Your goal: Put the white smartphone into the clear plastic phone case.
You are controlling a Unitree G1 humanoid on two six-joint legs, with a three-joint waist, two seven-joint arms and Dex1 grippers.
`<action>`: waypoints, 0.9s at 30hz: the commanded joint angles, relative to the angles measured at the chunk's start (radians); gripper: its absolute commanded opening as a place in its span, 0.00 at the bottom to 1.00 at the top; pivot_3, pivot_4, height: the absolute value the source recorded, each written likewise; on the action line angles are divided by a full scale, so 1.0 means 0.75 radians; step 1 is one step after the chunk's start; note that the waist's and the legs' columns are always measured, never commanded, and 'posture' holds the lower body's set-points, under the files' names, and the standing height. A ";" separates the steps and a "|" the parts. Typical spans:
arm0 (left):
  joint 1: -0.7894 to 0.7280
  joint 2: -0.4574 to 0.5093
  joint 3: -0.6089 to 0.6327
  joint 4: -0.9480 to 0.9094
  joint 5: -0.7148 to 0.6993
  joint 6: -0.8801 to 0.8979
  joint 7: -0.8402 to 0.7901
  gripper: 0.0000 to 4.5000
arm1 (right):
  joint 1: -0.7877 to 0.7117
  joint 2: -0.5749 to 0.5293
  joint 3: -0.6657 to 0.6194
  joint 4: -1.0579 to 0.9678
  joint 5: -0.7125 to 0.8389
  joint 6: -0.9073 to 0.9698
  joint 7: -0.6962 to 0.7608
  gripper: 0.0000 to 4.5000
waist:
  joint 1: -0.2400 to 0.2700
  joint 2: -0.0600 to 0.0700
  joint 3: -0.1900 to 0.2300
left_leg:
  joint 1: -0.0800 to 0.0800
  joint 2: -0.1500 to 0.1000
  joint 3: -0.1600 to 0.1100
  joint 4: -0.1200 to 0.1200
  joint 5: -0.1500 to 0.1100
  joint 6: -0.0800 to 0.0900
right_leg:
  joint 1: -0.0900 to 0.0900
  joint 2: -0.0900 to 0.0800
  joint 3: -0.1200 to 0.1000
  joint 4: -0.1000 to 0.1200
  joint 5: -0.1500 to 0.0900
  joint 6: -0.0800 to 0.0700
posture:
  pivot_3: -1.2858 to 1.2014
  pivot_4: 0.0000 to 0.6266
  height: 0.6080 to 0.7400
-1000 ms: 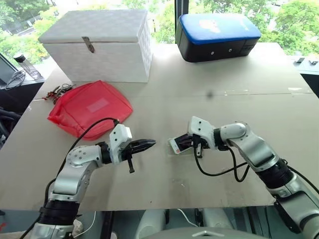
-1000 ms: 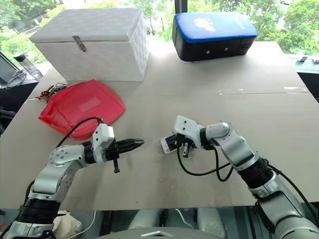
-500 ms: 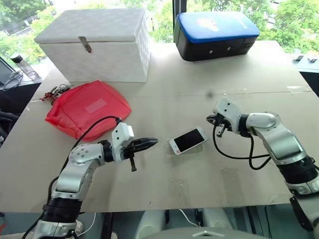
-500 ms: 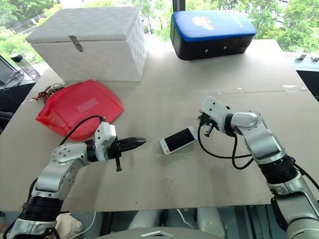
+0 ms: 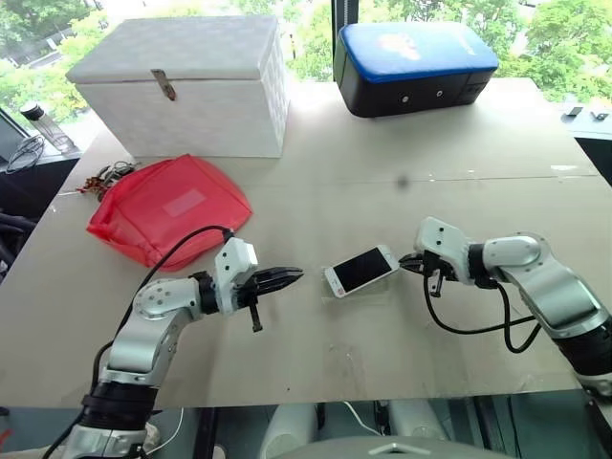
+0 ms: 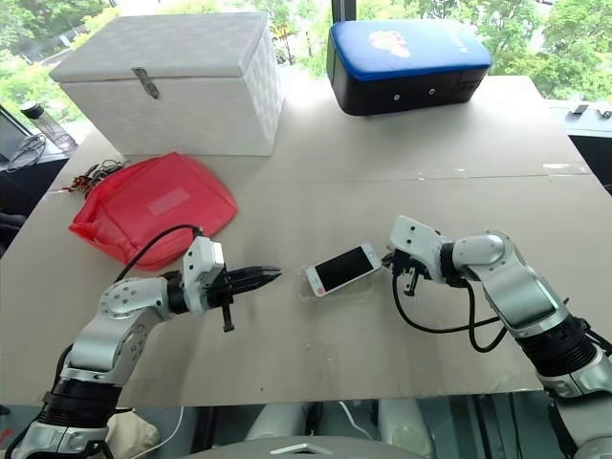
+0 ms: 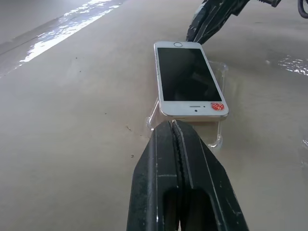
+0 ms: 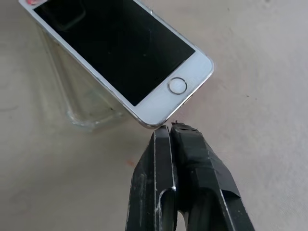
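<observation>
The white smartphone point(image 5: 361, 270) lies screen up in the middle of the table, resting askew on the clear plastic phone case point(image 7: 219, 137), whose rim sticks out past one long side of the phone point(image 8: 72, 103). My left gripper point(image 5: 293, 275) is shut and empty, its tip a short way off the phone's left end, close to the case's rim point(image 7: 172, 126). My right gripper point(image 5: 410, 263) is shut too, with its tip right at the corner of the phone's home-button end point(image 8: 171, 128). I cannot tell whether it touches the phone.
A red pouch point(image 5: 172, 206) lies at the left, with a tangle of thin wires beside it. A white lidded box point(image 5: 186, 86) and a blue-topped black case point(image 5: 416, 67) stand at the back. The table's front edge point(image 5: 316, 394) runs close below the arms.
My right gripper, which covered the phone a second ago, drew off to the right and left the phone lying on the case. It then came down to the home-button end. The left arm stayed still.
</observation>
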 commanded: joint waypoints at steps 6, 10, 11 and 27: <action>-0.019 0.017 0.020 -0.010 -0.010 -0.014 -0.020 0.00 | 0.028 -0.026 -0.020 -0.143 0.082 0.014 0.034 0.00 | 0.001 0.000 0.000 | 0.000 0.000 0.000 0.000 0.000 0.000 | 0.000 0.000 0.000 0.000 0.000 0.000 | 0.52 0.24 1.00; -0.021 0.028 0.026 0.006 -0.010 -0.019 -0.037 0.00 | 0.105 -0.093 -0.055 -0.241 0.128 0.052 0.063 0.00 | 0.003 -0.001 0.001 | 0.000 0.000 0.000 0.000 0.000 0.000 | 0.000 0.000 0.000 0.000 0.000 0.000 | 0.52 0.24 1.00; -0.020 0.029 0.027 0.006 -0.011 -0.018 -0.040 0.00 | 0.120 -0.107 -0.073 -0.263 0.145 0.063 0.065 0.00 | 0.004 -0.001 0.001 | 0.000 0.000 0.000 0.000 0.000 0.000 | 0.000 0.000 0.000 0.000 0.000 0.000 | 0.52 0.24 1.00; -0.100 -0.010 -0.123 0.075 0.102 -0.018 -0.046 0.00 | -0.177 0.116 0.006 0.258 -0.065 -0.202 -0.136 0.00 | -0.001 -0.001 0.003 | 0.000 0.000 0.001 0.000 0.000 0.000 | 0.000 0.000 0.000 0.000 0.000 0.000 | 0.52 0.24 1.00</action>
